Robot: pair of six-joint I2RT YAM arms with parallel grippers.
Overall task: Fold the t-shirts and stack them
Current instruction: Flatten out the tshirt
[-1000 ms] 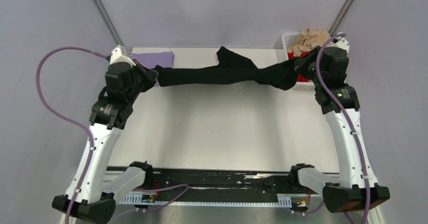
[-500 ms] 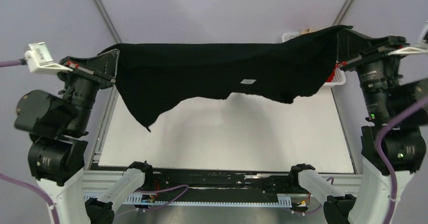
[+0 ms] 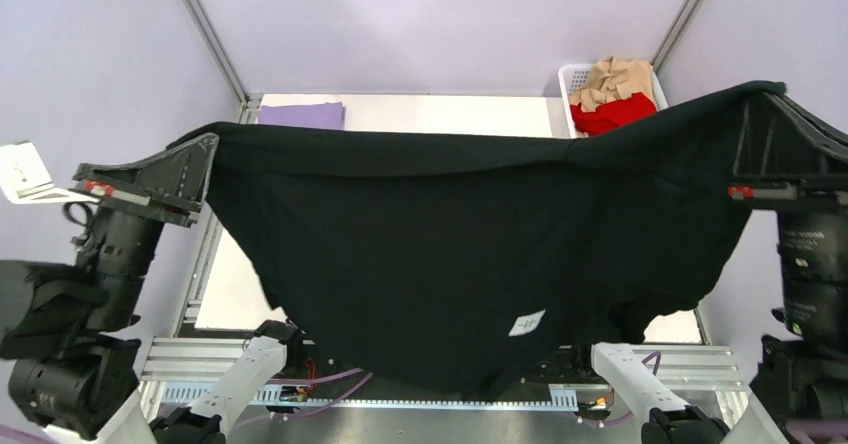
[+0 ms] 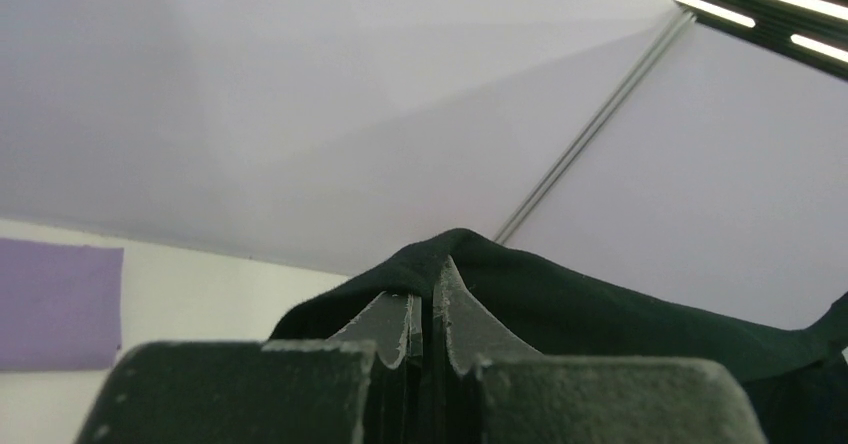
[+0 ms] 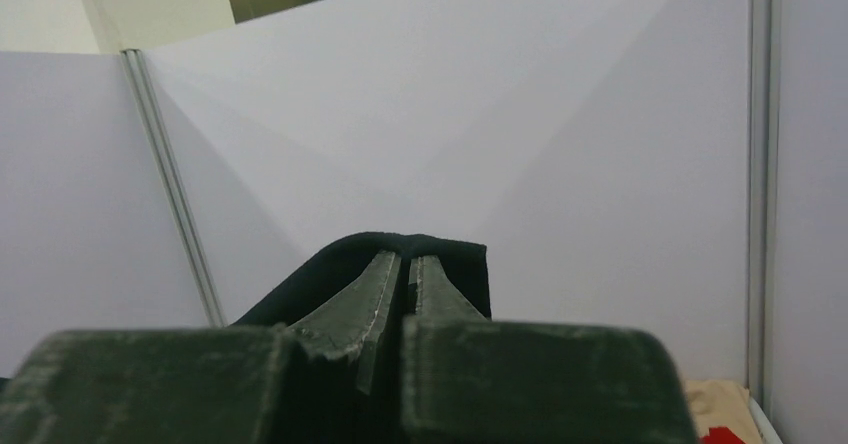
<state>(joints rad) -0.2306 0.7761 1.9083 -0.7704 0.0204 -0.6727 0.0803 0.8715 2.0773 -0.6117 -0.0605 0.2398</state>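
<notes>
The large black t-shirt hangs spread wide between both grippers, high above the table, its small white tag low near the front. My left gripper is shut on its left corner, seen in the left wrist view with black cloth over the tips. My right gripper is shut on the right corner, with cloth wrapped over its tips. A folded lavender t-shirt lies at the table's back left. Tan and red t-shirts sit in a basket.
A white basket stands at the table's back right corner. The hanging shirt hides most of the white table. Frame posts rise at the back corners. The lavender shirt also shows in the left wrist view.
Both grippers have risen and pulled toward the near side, lifting the black shirt. It has opened from a bunched band into a wide hanging sheet, its hem now over the table's front edge.
</notes>
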